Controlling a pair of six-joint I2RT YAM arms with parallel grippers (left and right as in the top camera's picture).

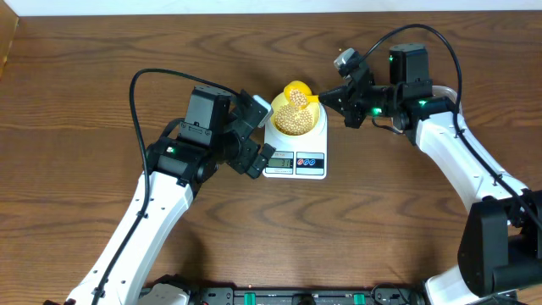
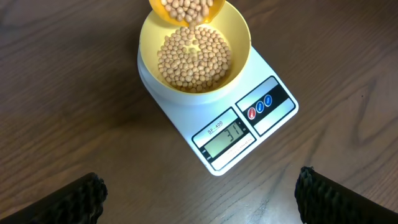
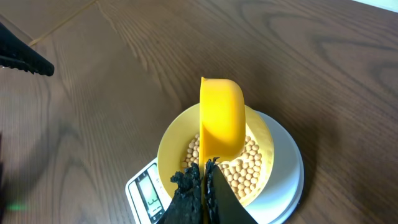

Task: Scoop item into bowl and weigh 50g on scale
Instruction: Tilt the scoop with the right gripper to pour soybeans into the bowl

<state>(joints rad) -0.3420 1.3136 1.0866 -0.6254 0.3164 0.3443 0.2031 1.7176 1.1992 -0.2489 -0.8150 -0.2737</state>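
Mid-counter, dark brown wood all round: a white digital kitchen scale; grey display and three round buttons along one short edge; digits showing on the display, too small to read with confidence.

On the scale's other end, resting on the white platform: a small round yellow bowl; upright, about as wide as the scale itself; inside, a shallow heap of tan soybeans covering the bottom, well below the rim.

Above the bowl, over its far rim as seen from the left wrist: a small yellow scoop; tipped steeply, mouth turned down toward the bowl; more beans visible in the cup at the top edge of the left wrist view; whether touching the rim or just clear of it, impossible to tell.

Right end effector: black fingers pressed together, clamped on the scoop's handle; held over the bowl, reaching in from the robot's right.

Left end effector: jaws spread wide, gripping nothing; black fingertips in the two lower corners of its own camera view; hovering over bare wood just beside the scale, apart from bowl and scoop.

From overhead: left arm reaching in from the lower left, right arm from the lower right; scale and bowl between the two.
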